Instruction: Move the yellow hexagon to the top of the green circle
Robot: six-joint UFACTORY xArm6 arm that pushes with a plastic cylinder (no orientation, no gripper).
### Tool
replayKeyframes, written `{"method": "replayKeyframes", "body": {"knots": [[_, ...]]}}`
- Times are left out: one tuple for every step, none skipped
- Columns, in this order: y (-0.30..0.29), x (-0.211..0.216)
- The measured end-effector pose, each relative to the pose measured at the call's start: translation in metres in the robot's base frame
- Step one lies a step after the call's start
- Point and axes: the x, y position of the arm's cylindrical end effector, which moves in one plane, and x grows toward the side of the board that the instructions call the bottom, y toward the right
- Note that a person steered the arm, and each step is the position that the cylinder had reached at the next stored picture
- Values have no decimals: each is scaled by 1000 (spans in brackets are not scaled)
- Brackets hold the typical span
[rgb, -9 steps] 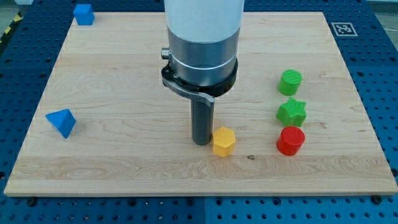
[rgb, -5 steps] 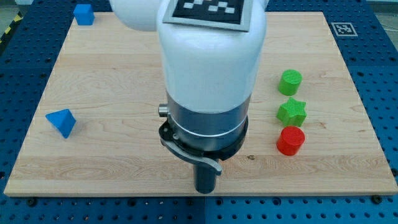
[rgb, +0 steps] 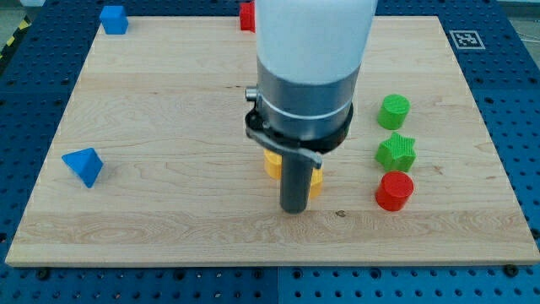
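Note:
My tip [rgb: 294, 209] rests on the board just below the centre. A yellow block, which I take for the yellow hexagon [rgb: 315, 181], shows as a sliver at the rod's right side, touching it or just behind it, and is mostly hidden. A second yellow piece [rgb: 272, 163] shows at the rod's upper left under the arm's collar; its shape is hidden. The green circle [rgb: 394, 111] stands at the view's right, well up and to the right of my tip.
A green star [rgb: 396, 152] sits right below the green circle, and a red circle [rgb: 394, 191] below that. A blue block [rgb: 83, 165] lies at the left, another blue block [rgb: 114, 19] at the top left, and a red block [rgb: 246, 15] at the top edge.
My tip went from the hexagon's left down to the board's bottom edge, then back up and right. The hexagon is now largely hidden behind the rod, slightly higher and further right.

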Motion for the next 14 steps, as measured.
{"method": "replayKeyframes", "body": {"knots": [[9, -23], [18, -45], [27, -63], [38, -70], [50, -73], [70, -73], [97, -73], [129, -72], [138, -72], [140, -72], [144, -70], [144, -62], [144, -70], [143, -79]]}}
